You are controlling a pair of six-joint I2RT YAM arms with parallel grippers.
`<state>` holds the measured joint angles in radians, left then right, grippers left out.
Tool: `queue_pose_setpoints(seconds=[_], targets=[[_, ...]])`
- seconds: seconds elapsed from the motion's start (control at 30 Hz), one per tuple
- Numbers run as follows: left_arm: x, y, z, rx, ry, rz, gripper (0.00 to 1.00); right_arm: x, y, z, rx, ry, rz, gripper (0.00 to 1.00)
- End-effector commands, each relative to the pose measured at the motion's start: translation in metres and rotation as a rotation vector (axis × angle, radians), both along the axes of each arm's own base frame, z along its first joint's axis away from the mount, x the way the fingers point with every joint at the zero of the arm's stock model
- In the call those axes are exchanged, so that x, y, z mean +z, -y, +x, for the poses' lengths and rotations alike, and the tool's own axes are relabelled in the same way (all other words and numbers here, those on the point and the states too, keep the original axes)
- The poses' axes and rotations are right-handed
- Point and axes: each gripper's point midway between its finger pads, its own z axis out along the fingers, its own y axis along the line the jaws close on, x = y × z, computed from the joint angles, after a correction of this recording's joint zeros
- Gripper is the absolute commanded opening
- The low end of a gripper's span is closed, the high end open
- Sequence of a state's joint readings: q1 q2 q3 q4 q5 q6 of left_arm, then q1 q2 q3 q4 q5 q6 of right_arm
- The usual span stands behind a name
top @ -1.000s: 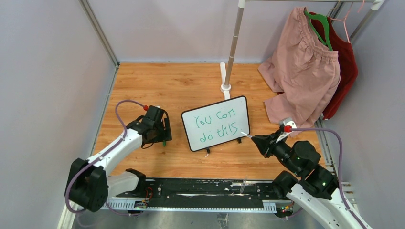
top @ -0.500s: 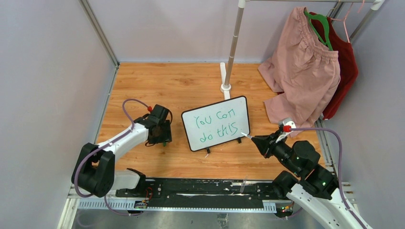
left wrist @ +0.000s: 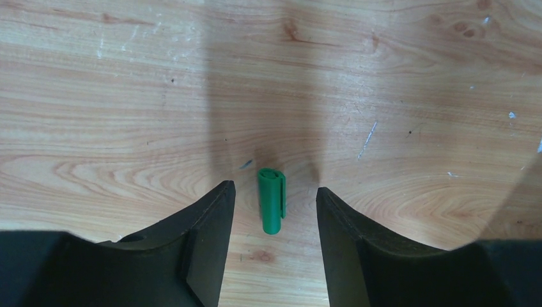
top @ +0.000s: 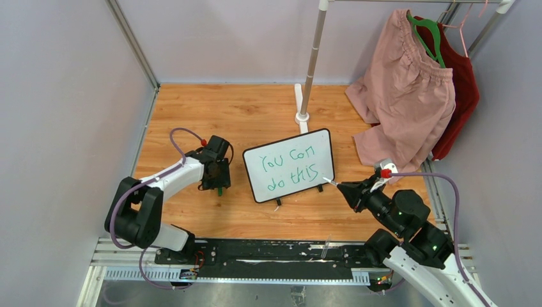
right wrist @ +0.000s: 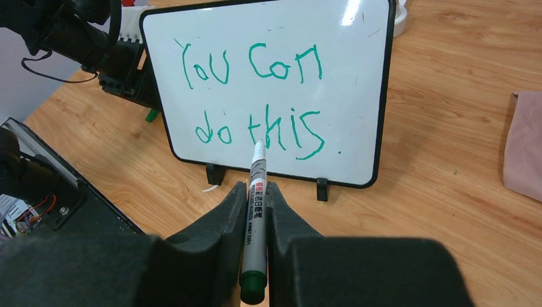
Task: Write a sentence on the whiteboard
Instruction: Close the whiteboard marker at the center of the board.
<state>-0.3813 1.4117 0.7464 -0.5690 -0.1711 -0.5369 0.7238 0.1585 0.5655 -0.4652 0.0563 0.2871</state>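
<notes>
The whiteboard (top: 291,165) stands on two black feet mid-table, also in the right wrist view (right wrist: 358,77). The sentence (top: 289,167) "You can do this" is on it in green, in two lines (right wrist: 255,96). My right gripper (top: 348,190) (right wrist: 255,192) is shut on a grey marker (right wrist: 255,192), its tip (top: 327,180) just off the board's lower right. My left gripper (top: 219,185) (left wrist: 275,198) is open, pointing down over a green marker cap (left wrist: 271,199) (top: 219,190) that lies on the table between the fingers, untouched.
A white rack pole on a round base (top: 303,117) stands behind the board. A pink garment (top: 402,96) and a red one (top: 461,83) hang at back right, reaching the table. A black rail (top: 255,252) runs along the near edge.
My left gripper has come down over the green cap. The right arm, marker and board have not moved.
</notes>
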Motion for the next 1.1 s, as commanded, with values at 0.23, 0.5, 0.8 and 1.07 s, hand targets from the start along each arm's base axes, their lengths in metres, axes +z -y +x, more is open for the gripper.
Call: queue_pose_setpoints(seconds=[0.23, 0.5, 0.8, 1.07], targets=[[-0.005, 0.0, 0.007, -0.012, -0.002, -0.005, 0.52, 0.005, 0.002, -0.001, -0.004, 0.018, 0.014, 0.0], [-0.01, -0.001, 0.008, -0.002, -0.015, -0.005, 0.49, 0.005, 0.001, -0.001, -0.001, 0.017, 0.017, 0.0], [-0.014, -0.004, 0.004, 0.008, -0.028, 0.008, 0.44, 0.006, 0.001, -0.002, 0.003, 0.018, 0.019, 0.0], [-0.015, -0.006, 0.002, 0.016, -0.034, 0.018, 0.41, 0.006, 0.001, -0.003, 0.006, 0.018, 0.021, 0.0]])
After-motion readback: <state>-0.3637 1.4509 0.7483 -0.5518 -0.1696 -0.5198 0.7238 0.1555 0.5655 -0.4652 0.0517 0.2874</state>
